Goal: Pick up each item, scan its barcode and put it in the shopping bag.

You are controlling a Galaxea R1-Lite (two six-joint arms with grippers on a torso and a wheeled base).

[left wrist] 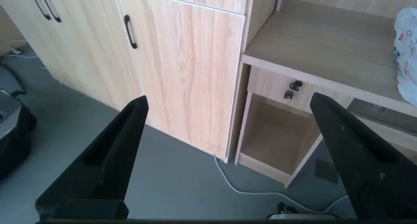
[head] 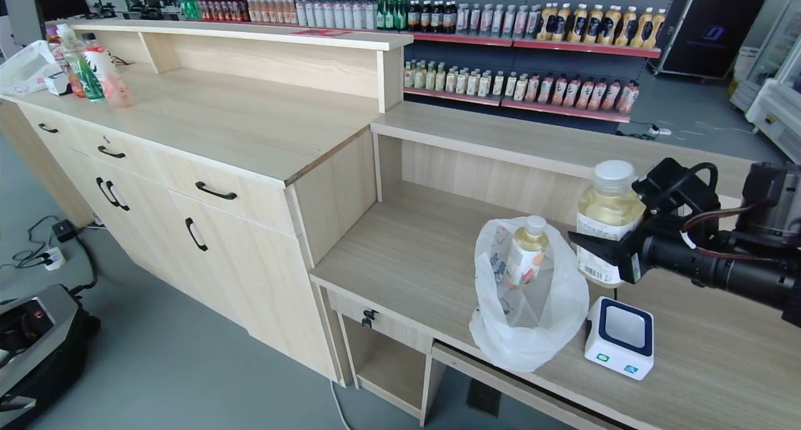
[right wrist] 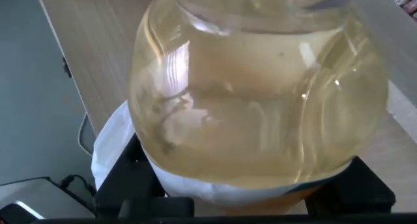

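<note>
Head view: right claw is clamped on the juice bottle, gripping low on the labelled body. The bottle is upright, off the surface, up behind the scanner and just beside the shopping bag. The bag is thin white plastic with its mouth open upward, and one smaller bottle stands inside.

Handling, my read: the held bottle looks full, so fairly heavy. It's smooth rigid plastic, likely slick at the rounded shoulder, so the label band is the right place to hold. The bag is floppy and its rim can fold in. The smaller bottle takes the middle, so the drop has to go beside it. The scanner sits right at the bag's side; can't tell if they touch.

Surroundings: the higher surface is off to the robot's left, with a few bottles and another white bag at its far end, well apart from the work. Drink shelves run along the back. None of that is in the way.

Left wrist view: left claw is wide open and holds nothing. It hangs over the floor in front of the cabinet door. A drawer with a lock is nearby, and the bag's edge is by the surface's front edge.

Right wrist view: pale yellow liquid is up close, and the black fingers are closed either side of the bottle's lower body. There's white plastic under it, probably the bag.
</note>
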